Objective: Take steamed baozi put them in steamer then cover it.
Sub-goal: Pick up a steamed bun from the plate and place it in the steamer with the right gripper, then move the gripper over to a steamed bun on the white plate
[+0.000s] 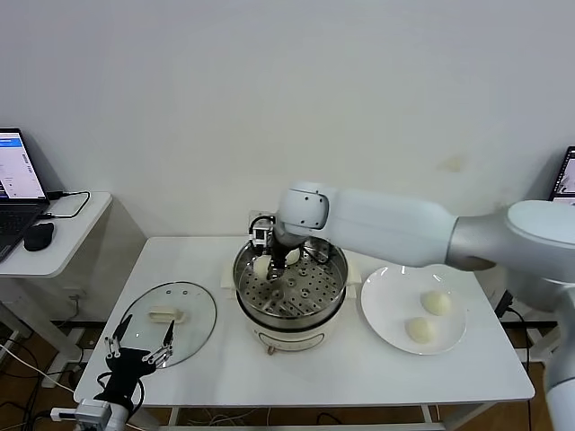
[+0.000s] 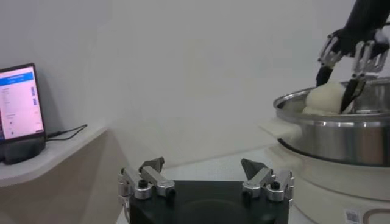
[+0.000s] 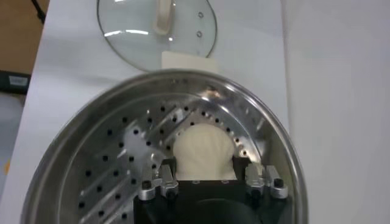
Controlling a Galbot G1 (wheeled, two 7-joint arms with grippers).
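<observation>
The steamer point(image 1: 334, 280) stands mid-table, its holed tray showing in the right wrist view point(image 3: 122, 152). My right gripper point(image 1: 263, 260) reaches into its back left part, shut on a baozi point(image 3: 204, 149) that rests at tray level; the left wrist view shows the same gripper point(image 2: 337, 85) and baozi point(image 2: 323, 97). Another off-white bun point(image 1: 293, 257) lies beside it in the pot. Two baozi point(image 1: 437, 303) point(image 1: 419, 329) lie on the white plate point(image 1: 382, 310). The cover point(image 1: 193, 314) lies flat on the table to the left, also in the right wrist view point(image 3: 134, 36). My left gripper point(image 1: 139, 346) hangs open and empty near it.
A side table at the far left holds a laptop point(image 1: 16, 175) and a mouse point(image 1: 39, 235). A second screen edge point(image 1: 568, 184) shows at the far right. The table's front edge runs below the steamer.
</observation>
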